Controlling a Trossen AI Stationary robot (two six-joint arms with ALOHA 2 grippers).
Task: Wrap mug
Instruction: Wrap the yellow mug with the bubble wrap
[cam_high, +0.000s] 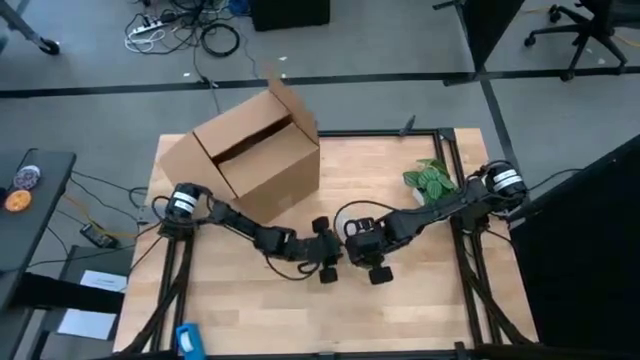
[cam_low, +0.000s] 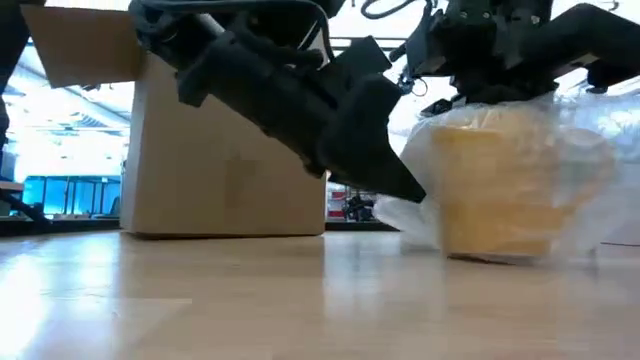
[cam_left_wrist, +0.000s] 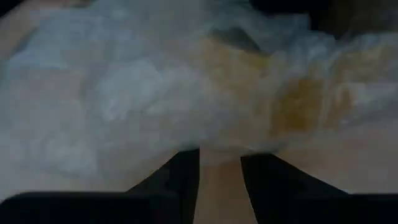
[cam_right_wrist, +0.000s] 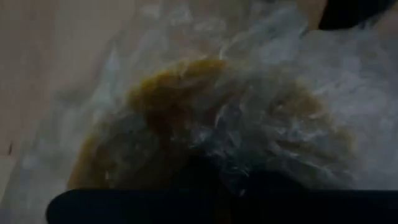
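Yellow-orange mug (cam_low: 497, 190): stands upright on the wooden worktop (cam_low: 200, 300), near its middle, swathed in plastic; its handle is not visible.
Clear plastic sheet (cam_low: 585, 160): crinkled, draped over and around the mug, spilling onto the worktop on both sides of it; in both wrist views it clouds the mug's colour.
Left end effector (cam_high: 325, 255): low at the worktop's middle, just beside the mug. In the left wrist view its two dark fingers (cam_left_wrist: 180, 174) stand slightly apart with bare wood between them, their tips at the sheet's edge; whether they pinch the plastic cannot be told.
Right end effector (cam_high: 372, 250): directly over the wrapped mug, pointing down at it and close to the left one; whether it is clenched or released cannot be told.
Cardboard box (cam_high: 258, 150): flaps open, at the worktop's far left corner, well apart from the mug.
Green leafy plant (cam_high: 432, 180): at the worktop's right edge, beside the right arm.
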